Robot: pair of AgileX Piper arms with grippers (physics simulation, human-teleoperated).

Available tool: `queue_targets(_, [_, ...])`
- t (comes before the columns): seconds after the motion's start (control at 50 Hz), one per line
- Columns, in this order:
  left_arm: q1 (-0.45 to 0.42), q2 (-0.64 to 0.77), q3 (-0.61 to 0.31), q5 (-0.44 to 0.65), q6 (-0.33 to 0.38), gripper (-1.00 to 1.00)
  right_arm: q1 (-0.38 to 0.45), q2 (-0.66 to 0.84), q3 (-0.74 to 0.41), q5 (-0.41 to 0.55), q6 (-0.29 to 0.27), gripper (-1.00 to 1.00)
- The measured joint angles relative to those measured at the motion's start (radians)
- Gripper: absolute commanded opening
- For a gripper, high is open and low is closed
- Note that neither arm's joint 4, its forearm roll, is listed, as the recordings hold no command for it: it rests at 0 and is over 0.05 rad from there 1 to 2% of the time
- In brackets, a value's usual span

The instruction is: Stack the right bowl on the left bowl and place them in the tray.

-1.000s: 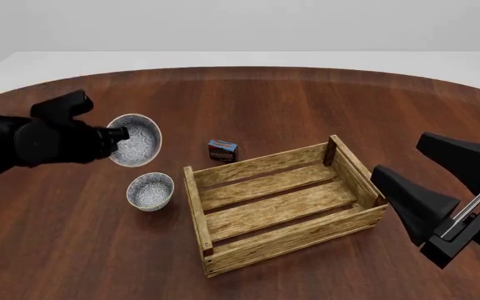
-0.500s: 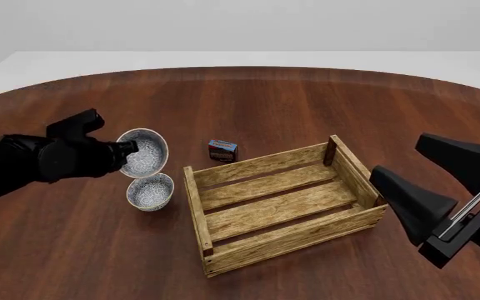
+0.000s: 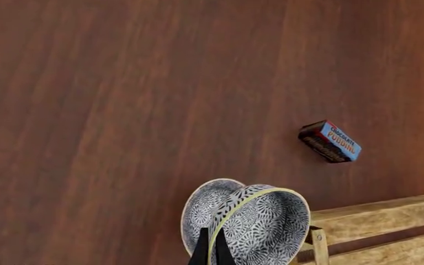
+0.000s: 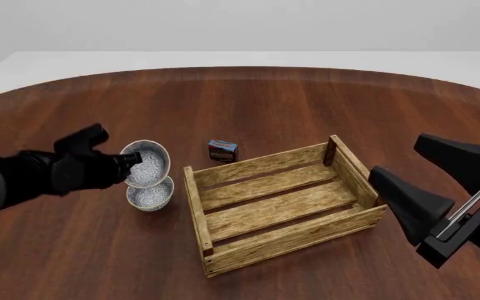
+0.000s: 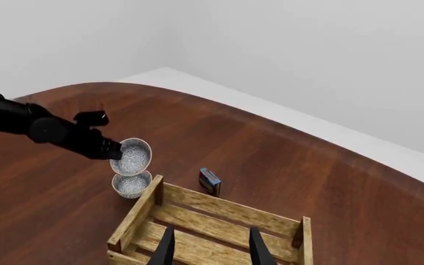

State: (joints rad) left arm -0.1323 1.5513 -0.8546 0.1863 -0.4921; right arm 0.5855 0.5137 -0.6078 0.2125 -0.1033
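Note:
My left gripper (image 4: 130, 160) is shut on the rim of the right bowl (image 4: 148, 164), a small whitish-grey bowl with blue speckles. It holds that bowl tilted, just above the identical left bowl (image 4: 150, 194), which stands on the table. In the left wrist view the held bowl (image 3: 260, 226) overlaps the lower bowl (image 3: 201, 212). I cannot tell whether the two touch. The tray (image 4: 265, 164), a light-wood slatted crate, lies empty just right of the bowls. My right gripper (image 4: 397, 156) is open and empty beyond the tray's right end. Its wrist view shows both bowls (image 5: 133, 157) and the tray (image 5: 220, 210).
A small dark blue-red box (image 4: 222, 150) lies on the table behind the tray's left end, right of the bowls; it also shows in the left wrist view (image 3: 330, 141). The brown wooden table (image 4: 307, 100) has a rounded far edge.
My left gripper has carried the bowl to the right and down, from behind and to the left of the standing bowl to right over it. The right arm has barely moved.

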Motion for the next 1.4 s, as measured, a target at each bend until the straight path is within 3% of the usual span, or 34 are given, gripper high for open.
queue_targets(1.04, [-0.003, 0.113, 0.084, -0.143, -0.04, -1.0, -0.001, 0.015, 0.009, -0.017, -0.004, 1.0])
queue_targets(1.06, [-0.002, 0.114, 0.084, -0.143, -0.04, 1.0, -0.001, 0.016, 0.009, -0.017, -0.004, 1.0])
queue_targets(1.4, [0.013, 0.107, 0.07, -0.137, -0.035, 1.0, 0.0, 0.024, 0.015, -0.026, -0.006, 1.0])
